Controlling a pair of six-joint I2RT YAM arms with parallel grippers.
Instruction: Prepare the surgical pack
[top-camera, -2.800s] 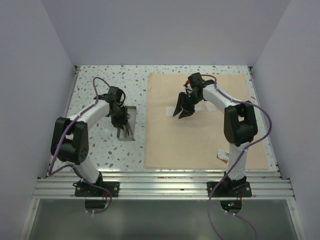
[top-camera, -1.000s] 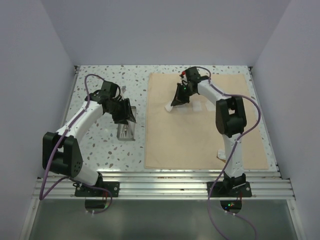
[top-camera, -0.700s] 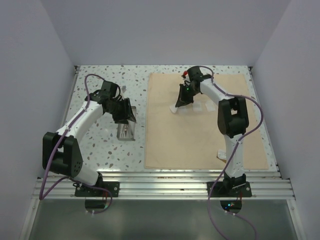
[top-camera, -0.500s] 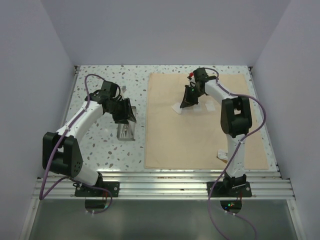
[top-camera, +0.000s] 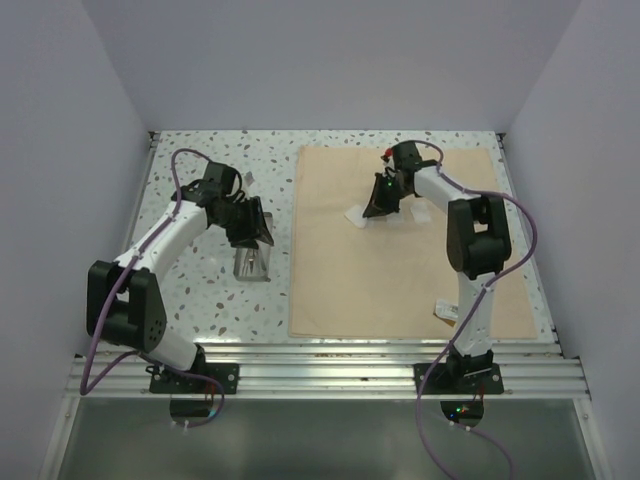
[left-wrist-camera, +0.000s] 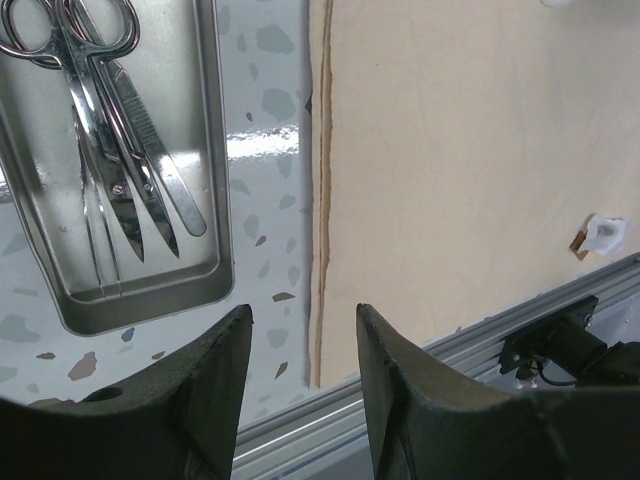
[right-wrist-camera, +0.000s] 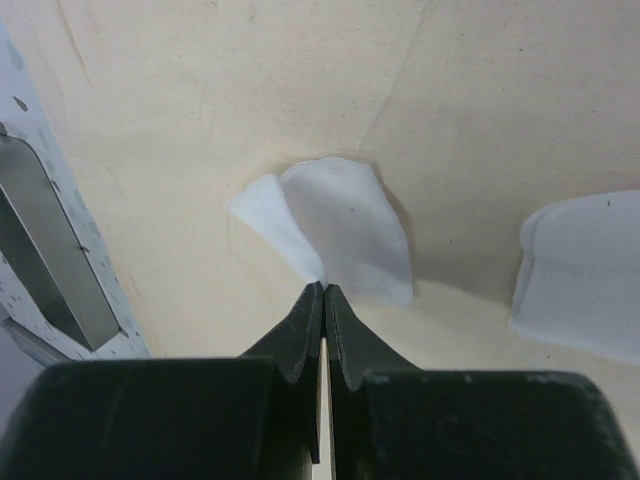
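Two white-and-black robot arms are seen from above, reaching out over a speckled white table (top-camera: 200, 290). A large plain tan cloth sheet (top-camera: 400, 270) is spread flat on the right half of the table. Its left edge runs just beside a small rectangular grey metal tray (left-wrist-camera: 218, 150), which is set on the bare table at the left. Inside the tray, steel scissors (left-wrist-camera: 118, 188) and thin steel forceps (left-wrist-camera: 172, 185) are laid side by side, with the scissor rings at the top of the left wrist view.

The left gripper (left-wrist-camera: 302, 325) is held above the table near the tray. Its two dark fingers are spread apart with nothing between them, and a strip of table and the cloth's left edge are seen through the gap.

The right gripper (right-wrist-camera: 323, 292) is lowered onto the far part of the cloth. Its fingers are pressed together on the near corner of a white gauze square (right-wrist-camera: 345, 235), which is pinched and partly folded, one flap lying over the other. Small creases in the cloth are seen spreading from that spot. A second white gauze square (right-wrist-camera: 585, 275) is laid on the cloth to the right, apart from the first.

A small white packet (top-camera: 447, 311) is laid near the front right of the cloth, well apart from both gauze squares. An aluminium rail (top-camera: 320, 378) is fixed along the near edge of the table, and both arm bases are bolted to it.
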